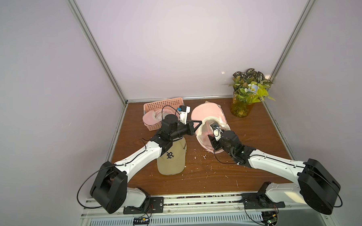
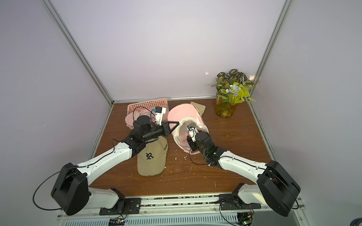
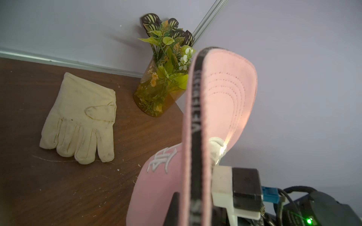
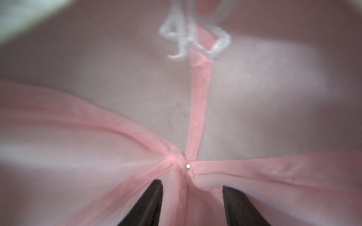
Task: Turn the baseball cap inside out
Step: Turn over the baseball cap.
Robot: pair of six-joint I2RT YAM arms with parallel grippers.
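Pink baseball cap (image 1: 203, 114) is held up in the air above the wooden table, a little past its middle, toward 12 o'clock. Its opening faces up, so the pale lining shows in both top views. Its brim points to about 11 o'clock.

The left gripper (image 1: 198, 123) comes in from 9 o'clock. It is clamped tight on the cap's edge where brim meets crown. In the left wrist view the brim stands upright, showing its stitched pink underside.

The right gripper (image 4: 192, 184) reaches down inside the crown from 5 o'clock. In the top views the wrist hides its tips. The blurred right wrist view shows its two black fingers (image 4: 154, 195) standing apart, with a gap between them. They press into the lining beside the point where the pink seams meet.

A beige cap (image 1: 171, 160) with a black letter R sits at 7 o'clock from the pink one, partly under the left arm. A pink basket (image 1: 154, 105) at 10 o'clock holds a second pink cap (image 1: 150, 118). A cream glove (image 3: 82, 119) lies flat just beyond the brim. A vase of leaves and flowers (image 1: 241, 108) stands in the corner at 2 o'clock.
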